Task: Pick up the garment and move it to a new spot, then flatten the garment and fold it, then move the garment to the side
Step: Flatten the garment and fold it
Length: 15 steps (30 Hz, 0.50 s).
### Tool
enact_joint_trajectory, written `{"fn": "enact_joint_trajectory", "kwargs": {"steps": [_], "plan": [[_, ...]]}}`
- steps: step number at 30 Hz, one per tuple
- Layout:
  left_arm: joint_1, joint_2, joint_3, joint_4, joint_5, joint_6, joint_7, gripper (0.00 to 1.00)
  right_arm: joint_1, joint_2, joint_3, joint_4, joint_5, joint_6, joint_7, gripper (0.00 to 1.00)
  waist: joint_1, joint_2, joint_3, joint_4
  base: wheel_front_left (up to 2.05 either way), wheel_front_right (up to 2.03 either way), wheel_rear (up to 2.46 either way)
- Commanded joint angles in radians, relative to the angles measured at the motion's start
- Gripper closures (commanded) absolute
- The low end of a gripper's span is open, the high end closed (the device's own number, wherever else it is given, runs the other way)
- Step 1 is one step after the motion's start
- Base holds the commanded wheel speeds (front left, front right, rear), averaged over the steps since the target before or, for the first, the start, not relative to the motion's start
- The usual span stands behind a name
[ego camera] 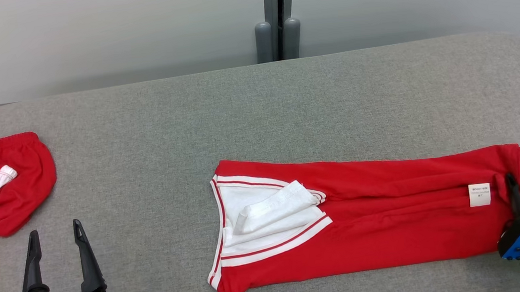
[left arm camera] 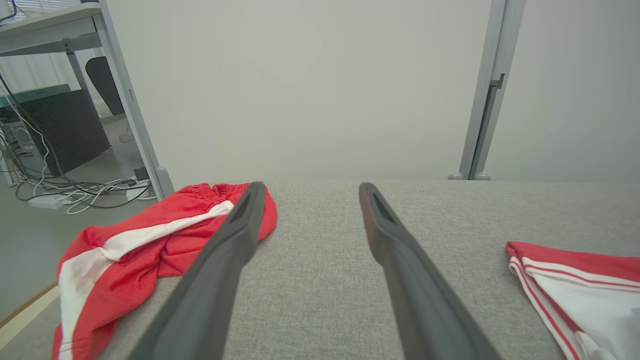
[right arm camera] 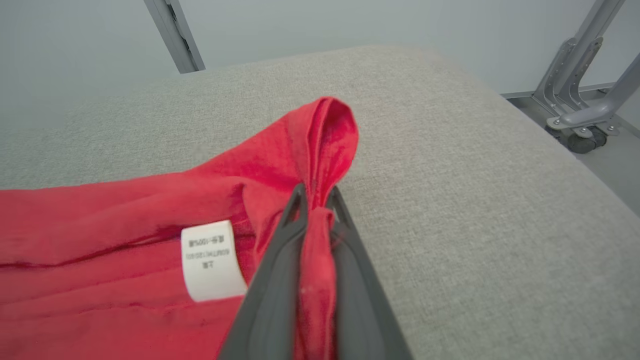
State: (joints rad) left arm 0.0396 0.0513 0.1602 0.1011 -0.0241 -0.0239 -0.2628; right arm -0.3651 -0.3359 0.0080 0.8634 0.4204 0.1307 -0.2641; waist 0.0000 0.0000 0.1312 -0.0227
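A long red knit garment [ego camera: 389,219] with a white, red-striped V-neck panel [ego camera: 265,211] lies on a grey fabric-covered table [ego camera: 145,128]. It sits right of centre on the near half, already folded lengthwise into a narrow band. The neck end points left and the hem end points right, well short of the table's right edge. A small white care label [ego camera: 479,194] shows near the hem.

The right gripper [right arm camera: 316,195] has its two dark fingers pinched narrowly together on a raised pleat of red cloth at the hem end, just right of the label. The left gripper [ego camera: 55,227] hovers at the near left with its fingers spread wide and nothing between them, well apart from the garment. A second, crumpled red garment with a white stripe [ego camera: 9,186] lies at the table's left edge, partly hanging over it.

The cloth looks light, soft and limp. It would probably sag and drape when lifted, and its stacked layers could slide apart. One pinch at the hem is likely to drag the rest in a trailing line. A second hold at the neck end, catching all layers near the white panel, would keep it flatter.
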Motion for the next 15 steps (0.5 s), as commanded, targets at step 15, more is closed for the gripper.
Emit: {"fn": "enact_joint_trajectory", "kwargs": {"steps": [15], "plan": [[0.018, -0.001, -0.012, 0.015, -0.009, -0.001, -0.003, 0.0, -0.005, 0.156, 0.264, -0.161, 0.03, 0.0, 0.0, 1.0, 0.0, 0.0, -0.022, 0.007, 0.0, 0.0, 0.0]]}}
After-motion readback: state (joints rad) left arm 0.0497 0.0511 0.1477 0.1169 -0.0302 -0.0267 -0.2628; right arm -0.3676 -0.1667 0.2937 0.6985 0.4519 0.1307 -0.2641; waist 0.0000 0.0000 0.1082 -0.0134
